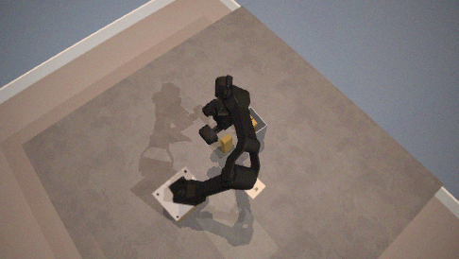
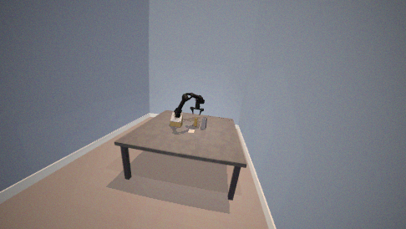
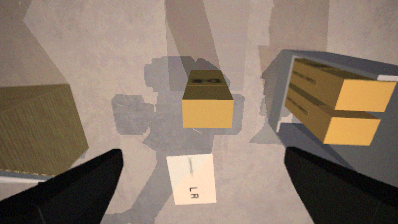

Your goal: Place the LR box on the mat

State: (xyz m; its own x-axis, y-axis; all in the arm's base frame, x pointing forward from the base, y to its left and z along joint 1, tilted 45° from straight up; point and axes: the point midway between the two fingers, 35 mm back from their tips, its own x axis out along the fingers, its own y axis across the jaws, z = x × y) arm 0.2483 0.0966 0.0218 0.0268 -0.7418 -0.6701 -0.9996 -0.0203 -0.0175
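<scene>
Leftmost in my wrist view is my own yellow-brown base block with its white top plate; swinging low towards it could knock my left finger. My black two-fingered gripper is spread wide, grasping nothing. Between and beyond its fingers, the yellow cardboard-coloured box stands upright outside the bin. I take it for the wanted one, but its dark print is on a side face and I can't read it; nor can I trace the mat's edges. A push too low would slide it rather than tip it; from the wrong side, it would fall print down. The pale card lettered LR could mislead me as a target. Rightmost, a wide right finger could clip the grey open-topped bin, toppling its two yellow upright boxes.
</scene>
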